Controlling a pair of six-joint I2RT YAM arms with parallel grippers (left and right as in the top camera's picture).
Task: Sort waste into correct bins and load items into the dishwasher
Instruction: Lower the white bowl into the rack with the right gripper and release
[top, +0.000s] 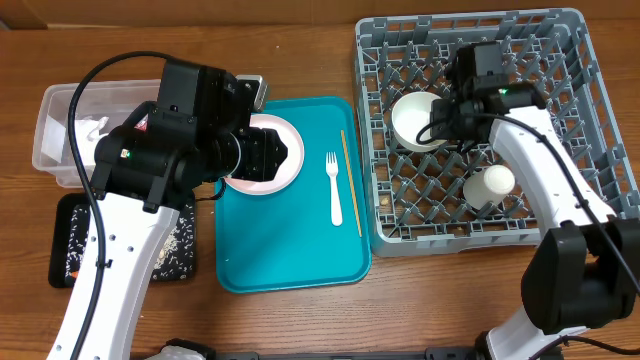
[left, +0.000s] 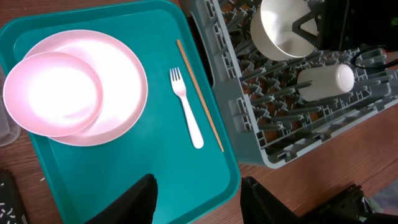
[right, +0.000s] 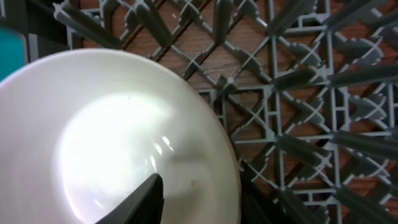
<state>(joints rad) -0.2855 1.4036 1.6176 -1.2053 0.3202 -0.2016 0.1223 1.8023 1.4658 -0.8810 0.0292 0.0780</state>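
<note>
At the front left of the counter, the black tray (top: 70, 230) lies scattered with pale food bits. Just right of it the teal tray (top: 290, 250) carries the white fork (top: 334, 185) and the chopstick (top: 350, 180) side by side. Left of them is the pink plate (left: 118, 93), with a smaller bowl (left: 53, 93) resting on its left side. The left hand (left: 198, 186) hovers above the pink plate, fingers apart and holding nothing.

Farther back on the left, the clear tub (top: 55, 140) holds a crumpled napkin (top: 95, 130). On the right, in the dish rack (top: 365, 130), a white cup (top: 492, 183) lies on its side among the pegs. Beyond it the right hand (right: 199, 202) is closing on the rim of a white bowl (top: 415, 120), one finger inside and one outside.

Loading seems to be the step in hand, with this bowl about to be moved within the rack. Next it likely needs seating between pegs before release, and then the left hand can come down on the small bowl's rim.
</note>
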